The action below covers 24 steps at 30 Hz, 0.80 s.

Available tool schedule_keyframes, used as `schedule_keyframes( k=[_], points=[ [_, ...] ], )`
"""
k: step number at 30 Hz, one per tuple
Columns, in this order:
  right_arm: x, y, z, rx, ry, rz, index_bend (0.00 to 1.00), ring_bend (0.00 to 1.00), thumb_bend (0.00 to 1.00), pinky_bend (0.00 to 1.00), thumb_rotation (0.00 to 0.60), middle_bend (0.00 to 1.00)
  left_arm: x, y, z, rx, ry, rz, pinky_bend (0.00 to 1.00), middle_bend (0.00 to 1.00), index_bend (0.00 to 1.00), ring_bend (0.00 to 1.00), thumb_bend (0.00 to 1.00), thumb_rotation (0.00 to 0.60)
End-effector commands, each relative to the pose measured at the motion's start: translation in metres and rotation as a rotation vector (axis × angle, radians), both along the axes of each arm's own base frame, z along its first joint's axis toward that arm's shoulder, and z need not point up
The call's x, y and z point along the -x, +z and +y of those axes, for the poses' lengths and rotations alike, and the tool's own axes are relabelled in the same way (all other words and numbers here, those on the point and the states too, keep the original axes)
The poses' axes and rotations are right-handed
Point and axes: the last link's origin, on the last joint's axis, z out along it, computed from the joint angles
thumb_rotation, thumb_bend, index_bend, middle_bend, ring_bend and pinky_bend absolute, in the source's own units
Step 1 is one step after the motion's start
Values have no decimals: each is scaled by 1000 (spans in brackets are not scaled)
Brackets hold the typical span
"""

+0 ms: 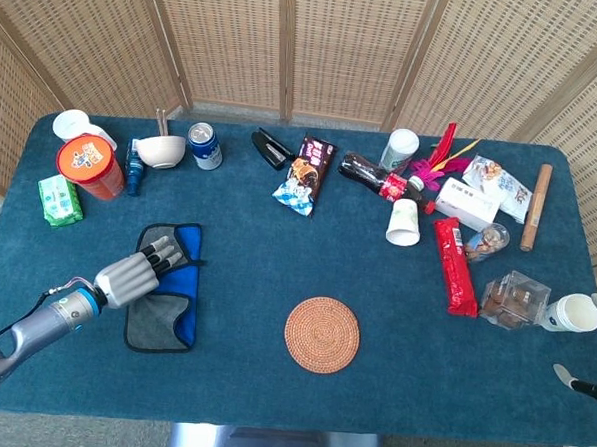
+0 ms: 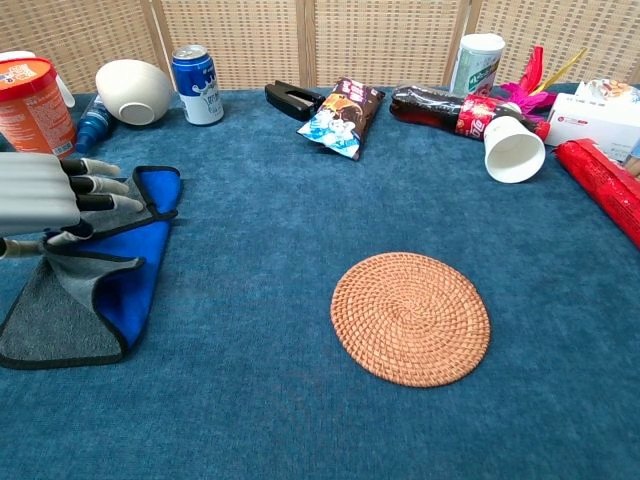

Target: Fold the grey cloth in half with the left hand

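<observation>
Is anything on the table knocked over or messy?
Yes. The white paper cup lies tipped on its side near the cola bottle, which also lies flat. The grey cloth is folded unevenly, its blue underside showing, with the left hand on it.

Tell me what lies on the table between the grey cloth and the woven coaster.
Nothing: between the grey cloth and the woven coaster there is only bare blue table. Both the chest and head views show this.

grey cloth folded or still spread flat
Partly folded: the left hand holds the grey cloth's edge turned over, blue underside showing.
</observation>
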Motion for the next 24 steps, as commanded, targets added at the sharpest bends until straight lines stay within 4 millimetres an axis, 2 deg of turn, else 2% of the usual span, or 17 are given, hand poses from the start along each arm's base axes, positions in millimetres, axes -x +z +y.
schedule_keyframes(
  k=[1, 24],
  points=[
    [0, 0, 0, -1, 0, -1, 23, 0, 0, 0, 600, 0, -1, -2, 0, 5, 1, -3, 57, 0, 464, 0, 461, 600],
    [-2, 0, 1, -2, 9, -3, 23, 0, 0, 0, 600, 0, 14, 8, -6, -5, 22, 38, 60, 0, 487, 0, 462, 600]
  ],
)
